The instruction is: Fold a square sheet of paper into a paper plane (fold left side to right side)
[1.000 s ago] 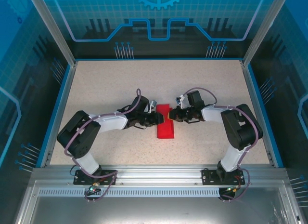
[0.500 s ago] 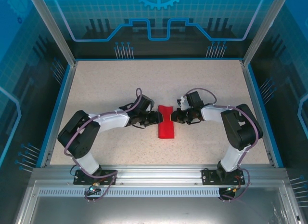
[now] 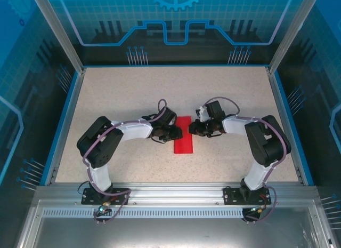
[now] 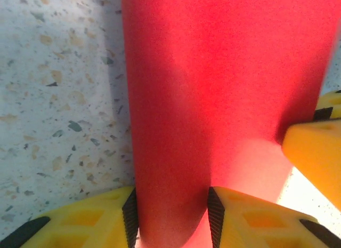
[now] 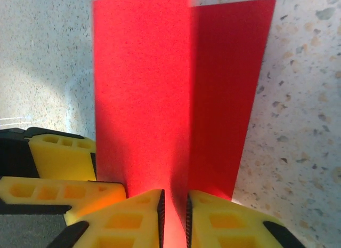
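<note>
Between the right jaws, whose pads [image 5: 161,213] are standing a narrow slit apart, the square sheet of paper [image 5: 144,98] is running in edge-first. One bright flap is rising and the other half is lying flat just beyond. The slit is looking wider than the thin sheet, so I am judging that hold loose. The left jaws are sitting partly open across the strip's opposite side, one pad [image 4: 130,216] just outside the edge and the other over the red.

The paper is looking light, limp and quick to crease or slide on the speckled desk [image 3: 122,93]. I am therefore favouring a pinch at the free long edge, away from the crease.

Beyond both jaws bare desk is stretching all round. The blue rim [image 3: 170,65] is lying well apart, leaving ample room for swinging a flap over.
</note>
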`<move>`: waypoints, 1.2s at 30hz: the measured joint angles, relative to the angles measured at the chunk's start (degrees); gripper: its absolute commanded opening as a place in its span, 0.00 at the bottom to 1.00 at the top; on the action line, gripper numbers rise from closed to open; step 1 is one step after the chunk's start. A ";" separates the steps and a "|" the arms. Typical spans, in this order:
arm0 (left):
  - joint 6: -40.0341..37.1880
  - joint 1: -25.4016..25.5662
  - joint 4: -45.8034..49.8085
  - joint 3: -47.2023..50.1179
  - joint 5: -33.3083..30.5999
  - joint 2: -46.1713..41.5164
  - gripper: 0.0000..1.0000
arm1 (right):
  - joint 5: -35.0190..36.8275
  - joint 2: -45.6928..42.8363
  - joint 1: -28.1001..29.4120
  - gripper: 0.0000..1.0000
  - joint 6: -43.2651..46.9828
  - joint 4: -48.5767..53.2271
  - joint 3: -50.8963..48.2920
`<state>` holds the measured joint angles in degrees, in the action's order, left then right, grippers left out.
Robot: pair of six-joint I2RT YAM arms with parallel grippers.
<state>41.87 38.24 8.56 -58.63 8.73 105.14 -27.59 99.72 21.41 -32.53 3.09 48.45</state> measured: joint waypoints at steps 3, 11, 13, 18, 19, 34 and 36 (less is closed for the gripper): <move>0.00 0.24 0.42 -0.46 -0.61 0.37 0.42 | 2.23 -2.69 0.00 0.39 0.76 1.03 -0.50; -0.24 0.52 1.75 -1.44 -1.46 0.85 0.42 | 9.27 -12.74 -0.31 0.51 2.03 4.35 -3.72; -0.28 0.61 2.08 -1.73 -1.53 0.94 0.43 | 10.86 -15.02 -0.59 0.53 2.19 5.27 -5.03; -0.90 0.74 3.58 -2.91 -1.86 1.60 0.43 | 13.57 -19.26 -1.31 0.56 2.19 7.61 -6.45; -1.20 0.85 4.11 -3.23 -1.92 1.75 0.43 | 13.92 -19.87 -1.40 0.56 2.21 8.04 -6.49; -3.06 2.12 9.42 -7.48 -4.26 3.72 0.47 | 15.21 -23.15 -1.97 0.58 2.19 9.97 -8.15; -3.06 2.16 9.66 -7.65 -4.42 3.85 0.47 | 15.17 -23.26 -1.97 0.58 2.19 9.99 -8.28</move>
<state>38.81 40.40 18.22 -66.28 4.32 108.99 -12.43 76.47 19.44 -30.35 13.08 40.16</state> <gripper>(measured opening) 0.471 0.580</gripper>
